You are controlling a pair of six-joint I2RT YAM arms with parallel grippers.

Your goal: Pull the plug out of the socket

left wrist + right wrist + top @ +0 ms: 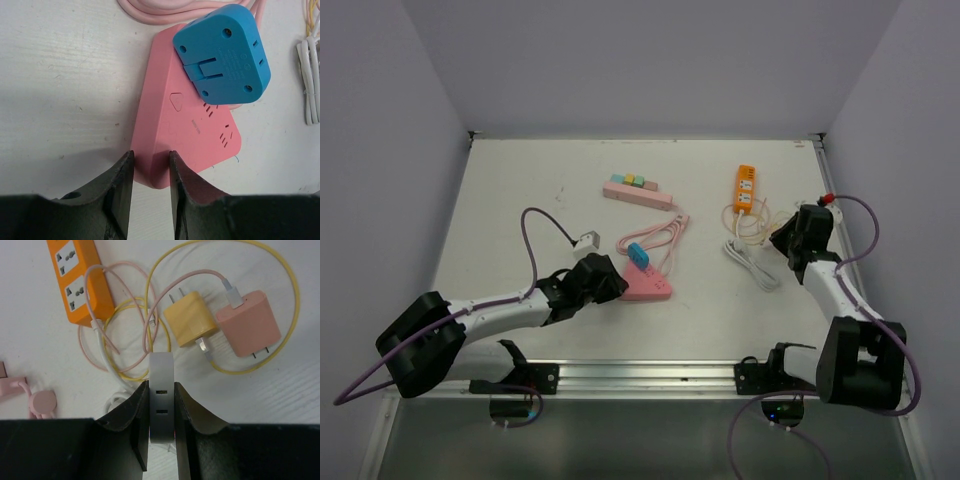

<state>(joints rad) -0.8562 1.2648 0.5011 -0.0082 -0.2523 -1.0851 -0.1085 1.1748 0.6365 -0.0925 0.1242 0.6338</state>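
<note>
While the left gripper (150,172) grips the near corner of the pink triangular socket (175,125), its jaws stand narrow and both dark fingers (120,192) touch the pink corner; the socket lies flat on the white table (60,75), running away from the gripper toward 12 o'clock in the left wrist view; the blue plug (222,50) sits on the socket's far end, at about 1 o'clock from the fingers, flat face with small round holes up, overhanging the socket's right edge; cannot tell how deep it is seated; a pink cable (150,12) curls just beyond the socket at 12 o'clock, and a white cable (310,75) lies at the 3 o'clock edge, apart from the socket; in the top view socket and plug are near the table's middle, at 3 o'clock from the left arm's wrist, with a long pink strip (638,192) carrying coloured blocks at 12 o'clock, well apart; the right gripper (161,395) is at the right side of the table, jaws narrow and clamped on a grey charger block (161,371) with two ports facing its camera; around it, an orange power strip (77,275) at 11 o'clock, a yellow charger (190,320) at 1 o'clock, a pink charger (247,322) at 2 o'clock just beside the yellow one; a yellow cable (292,295) loops round both chargers
</note>
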